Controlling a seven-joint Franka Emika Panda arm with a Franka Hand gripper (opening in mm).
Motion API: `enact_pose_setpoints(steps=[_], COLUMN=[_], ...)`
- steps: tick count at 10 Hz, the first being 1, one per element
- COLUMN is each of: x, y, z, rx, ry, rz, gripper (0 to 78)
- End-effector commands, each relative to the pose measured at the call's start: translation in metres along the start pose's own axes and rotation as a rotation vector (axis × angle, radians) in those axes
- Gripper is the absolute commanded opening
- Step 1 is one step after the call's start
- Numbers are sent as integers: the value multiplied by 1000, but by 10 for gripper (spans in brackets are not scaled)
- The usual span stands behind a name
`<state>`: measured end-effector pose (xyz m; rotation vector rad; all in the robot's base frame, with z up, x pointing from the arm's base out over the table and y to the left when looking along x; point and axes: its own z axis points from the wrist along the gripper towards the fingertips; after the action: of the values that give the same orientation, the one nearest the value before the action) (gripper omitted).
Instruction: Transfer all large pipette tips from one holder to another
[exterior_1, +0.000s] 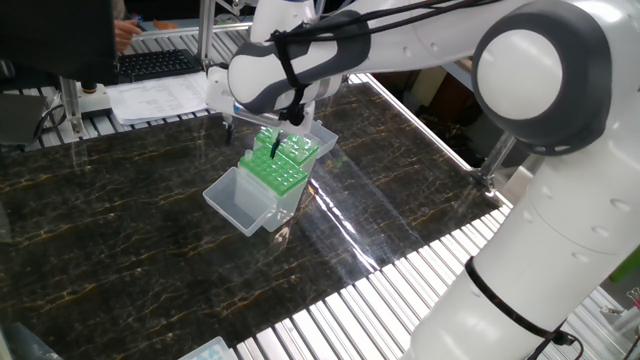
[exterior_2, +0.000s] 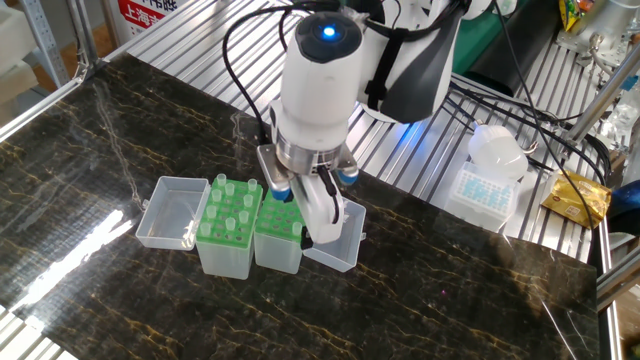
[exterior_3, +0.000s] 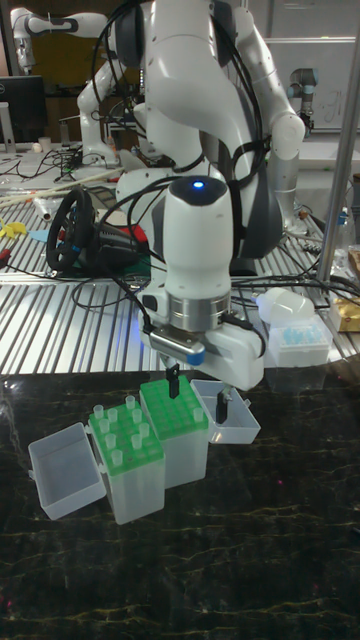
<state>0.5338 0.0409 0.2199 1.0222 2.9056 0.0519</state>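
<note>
Several large pipette tips (exterior_2: 228, 204) (exterior_3: 124, 425) stand upright in the left green rack, pale collars showing. The right green rack (exterior_2: 279, 216) (exterior_3: 173, 404) beside it shows one tip. My gripper (exterior_2: 290, 212) (exterior_3: 198, 392) hangs low over the right rack, open. One fingertip (exterior_3: 173, 381) is over that rack's far part. The other fingertip (exterior_3: 222, 405) is over the open clear lid (exterior_3: 230, 425) to its right. I see nothing between the fingers. In the view from the opposite side both racks (exterior_1: 279, 160) sit under the wrist.
Each box has a clear hinged lid lying open, one on the left (exterior_2: 168, 210) and one on the right (exterior_2: 335, 242). Another tip box (exterior_2: 485, 192) and cables rest on the metal slats behind the dark marble table (exterior_2: 120, 150). A keyboard and papers (exterior_1: 160, 90) lie at one table end.
</note>
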Motion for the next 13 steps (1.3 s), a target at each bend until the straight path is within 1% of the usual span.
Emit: enact_pose_setpoints(steps=[1, 2, 4, 7, 9, 10, 11, 13], x=[3, 4, 5, 5, 6, 6, 7, 7], y=[2, 3, 3, 4, 4, 3, 3, 3], z=[9, 11, 12, 17, 17, 17, 17, 17], rx=[-1, 3, 3, 3, 6, 12, 21, 23], ry=[-9, -13, -10, -15, -15, -17, -24, -25], rz=[7, 6, 5, 4, 1, -8, 0, 2], gripper=[775, 775, 775, 775, 775, 775, 775, 775])
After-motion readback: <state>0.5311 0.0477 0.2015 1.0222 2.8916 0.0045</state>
